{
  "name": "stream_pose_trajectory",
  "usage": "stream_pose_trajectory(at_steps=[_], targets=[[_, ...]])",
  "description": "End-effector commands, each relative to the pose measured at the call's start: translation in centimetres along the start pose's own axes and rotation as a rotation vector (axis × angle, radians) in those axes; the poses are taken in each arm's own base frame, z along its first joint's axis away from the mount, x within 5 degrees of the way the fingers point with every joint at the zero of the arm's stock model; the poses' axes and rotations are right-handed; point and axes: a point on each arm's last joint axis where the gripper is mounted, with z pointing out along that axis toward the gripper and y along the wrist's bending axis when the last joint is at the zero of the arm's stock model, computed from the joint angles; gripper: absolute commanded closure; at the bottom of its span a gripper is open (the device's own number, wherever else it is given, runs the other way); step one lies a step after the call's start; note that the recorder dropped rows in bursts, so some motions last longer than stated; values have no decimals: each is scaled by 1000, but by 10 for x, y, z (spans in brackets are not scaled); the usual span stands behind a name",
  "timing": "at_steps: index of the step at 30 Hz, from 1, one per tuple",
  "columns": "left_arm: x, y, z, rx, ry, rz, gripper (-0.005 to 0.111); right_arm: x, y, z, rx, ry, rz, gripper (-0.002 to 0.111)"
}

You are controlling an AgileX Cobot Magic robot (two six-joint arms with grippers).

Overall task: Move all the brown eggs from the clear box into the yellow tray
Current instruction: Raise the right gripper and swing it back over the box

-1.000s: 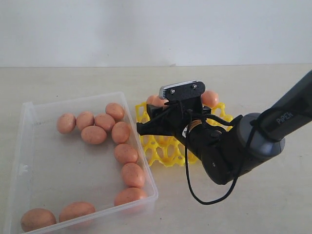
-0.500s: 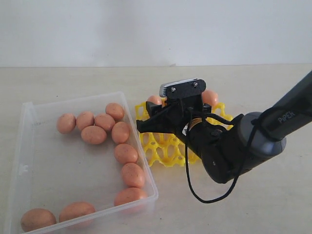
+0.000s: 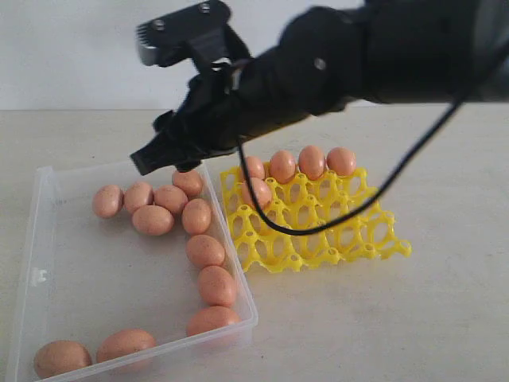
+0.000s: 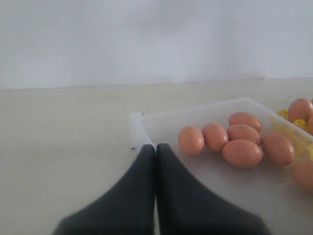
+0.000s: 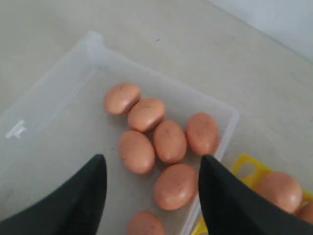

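Several brown eggs (image 3: 153, 220) lie in the clear box (image 3: 111, 278), clustered at its far side and strung along its right wall. Several more eggs (image 3: 311, 161) sit in the back cups of the yellow tray (image 3: 318, 231), which stands right of the box. My right gripper (image 3: 159, 163) hangs open above the box's far right corner, holding nothing. In the right wrist view its fingers (image 5: 151, 159) straddle an egg (image 5: 176, 186) well below them. My left gripper (image 4: 156, 147) is shut and empty, near the box's corner (image 4: 139, 125); it is out of the exterior view.
The box and tray rest on a pale tabletop (image 3: 382, 318) before a white wall. A black cable (image 3: 374, 195) from my right arm loops down over the tray.
My right arm has lifted off the yellow tray and swung left and up over the clear box. The eggs in the tray's back row are now uncovered.
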Motion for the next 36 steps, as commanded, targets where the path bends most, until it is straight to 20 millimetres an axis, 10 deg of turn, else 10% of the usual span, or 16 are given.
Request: stream_pose_trajectory(at_steps=[1, 4, 11, 36], targets=[[-1, 0, 0, 5, -7, -4, 111, -21, 24, 40, -13, 260, -187, 54], [-1, 0, 0, 5, -7, -4, 111, -31, 49, 79, 20, 355, -506, 54], [-1, 0, 0, 5, -7, -4, 111, 16, 58, 146, 12, 479, -718, 54], [-1, 0, 0, 5, -7, -4, 111, 35, 56, 169, 27, 484, -694, 54]])
